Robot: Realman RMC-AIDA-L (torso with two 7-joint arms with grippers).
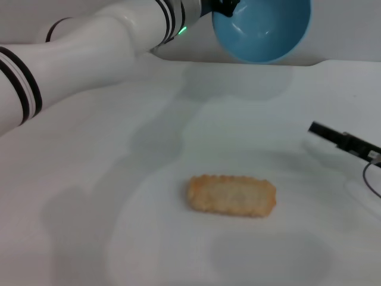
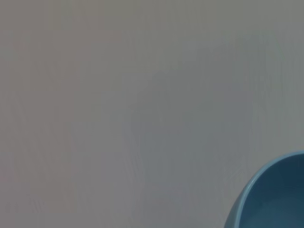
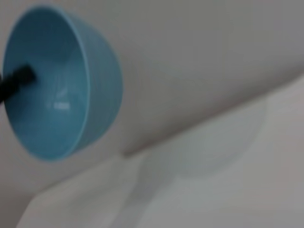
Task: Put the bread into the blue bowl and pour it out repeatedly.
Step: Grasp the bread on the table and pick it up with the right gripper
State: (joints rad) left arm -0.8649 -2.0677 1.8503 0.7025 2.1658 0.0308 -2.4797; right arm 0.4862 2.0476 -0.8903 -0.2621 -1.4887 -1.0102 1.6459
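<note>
The bread [image 1: 232,195] lies flat on the white table [image 1: 119,179], near the front middle, with its tan scalloped underside up. My left gripper [image 1: 225,7] is at the top of the head view, shut on the rim of the blue bowl [image 1: 268,30]. It holds the bowl high above the table's far side, tipped on its side with the opening facing me, and the bowl is empty. The right wrist view shows the bowl [image 3: 61,85] with a dark finger [image 3: 16,78] over its rim. A part of the bowl [image 2: 275,199] shows in the left wrist view. My right gripper [image 1: 342,140] is low at the right edge, well away from the bread.
The table's far edge [image 1: 333,61] meets a pale wall behind the bowl. A thin dark cable [image 1: 370,179] loops beside my right gripper. The left arm [image 1: 89,47] spans the upper left of the head view.
</note>
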